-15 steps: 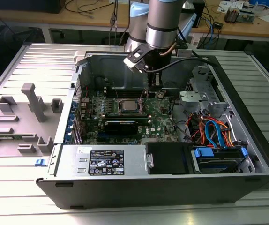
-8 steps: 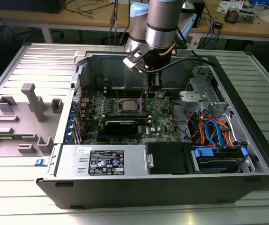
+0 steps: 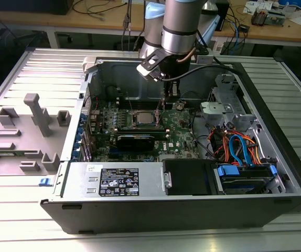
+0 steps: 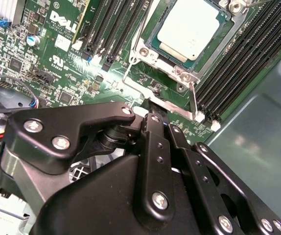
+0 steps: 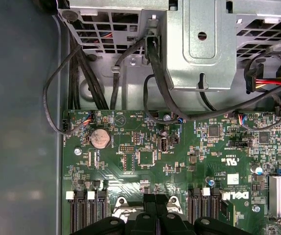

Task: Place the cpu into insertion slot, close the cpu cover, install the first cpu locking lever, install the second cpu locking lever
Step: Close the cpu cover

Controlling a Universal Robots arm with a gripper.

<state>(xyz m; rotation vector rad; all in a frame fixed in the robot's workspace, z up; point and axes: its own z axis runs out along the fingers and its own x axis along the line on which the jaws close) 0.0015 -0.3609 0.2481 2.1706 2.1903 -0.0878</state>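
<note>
Fastening of the socket appears to be the step in hand inside the open dark metal computer case [image 3: 192, 215]. The small square cpu with the dull silver-grey metal top [image 4: 192, 27] is seen seated in the square dark-framed insertion slot [image 4: 155, 44]. The thin silvery-dark metal cpu cover with the cut-out middle [image 4: 219, 46] stands raised open at the slot's edge, not yet over the chip.

The black two-fingered gripper [image 4: 160, 120] is held just beside the slot's edge, its fingers [image 4: 152, 132] pressed together with no gap visible. Whether anything thin is caught between them cannot be told. The tips are placed at the bright silvery edge of the raised cpu cover, and a thin wire lever [image 4: 194, 100] is seen beside the slot's corner. The slot is flanked on both sides by long black memory slots [image 4: 243, 63] on the green circuit board [image 4: 57, 63].

For the cover to be closed well, it is judged that it should be pushed steadily over and down onto the chip, with the memory slots left untouched.
</note>
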